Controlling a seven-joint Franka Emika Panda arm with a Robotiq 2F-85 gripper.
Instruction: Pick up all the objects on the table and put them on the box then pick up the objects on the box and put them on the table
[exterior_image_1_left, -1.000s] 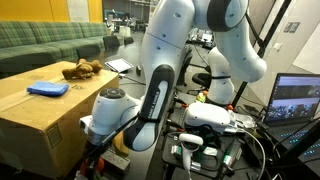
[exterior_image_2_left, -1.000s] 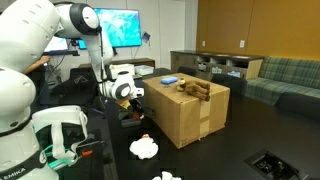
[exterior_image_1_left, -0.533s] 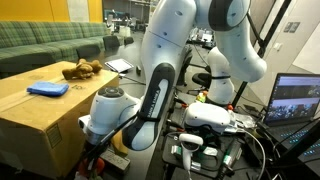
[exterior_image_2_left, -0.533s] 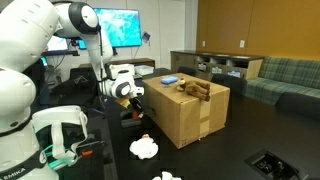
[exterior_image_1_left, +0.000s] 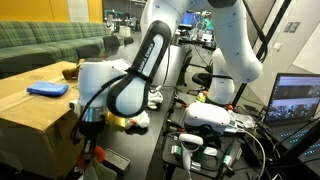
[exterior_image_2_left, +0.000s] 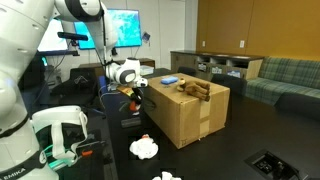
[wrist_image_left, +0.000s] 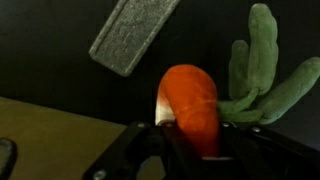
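In the wrist view my gripper (wrist_image_left: 190, 132) is shut on a plush carrot (wrist_image_left: 190, 100), orange with green leaves (wrist_image_left: 262, 70), held off the black table (wrist_image_left: 60, 40). In both exterior views the gripper (exterior_image_2_left: 133, 93) (exterior_image_1_left: 88, 135) hangs beside the tan cardboard box (exterior_image_2_left: 185, 118) (exterior_image_1_left: 30, 112), well below its top. On the box lie a blue flat object (exterior_image_2_left: 169, 79) (exterior_image_1_left: 47, 89) and a brown plush toy (exterior_image_2_left: 195, 88). A grey block (wrist_image_left: 133, 35) (exterior_image_2_left: 130, 122) lies on the table below the gripper.
A white crumpled object (exterior_image_2_left: 146, 147) and another white piece (exterior_image_2_left: 165, 176) lie on the black table (exterior_image_2_left: 230, 150). A laptop (exterior_image_1_left: 295, 100) and a white device with cables (exterior_image_1_left: 210, 118) stand beside the arm's base. A green sofa (exterior_image_2_left: 285, 78) is behind.
The jaws closed on the carrot down by the table. The arm then lifted it up alongside the box.
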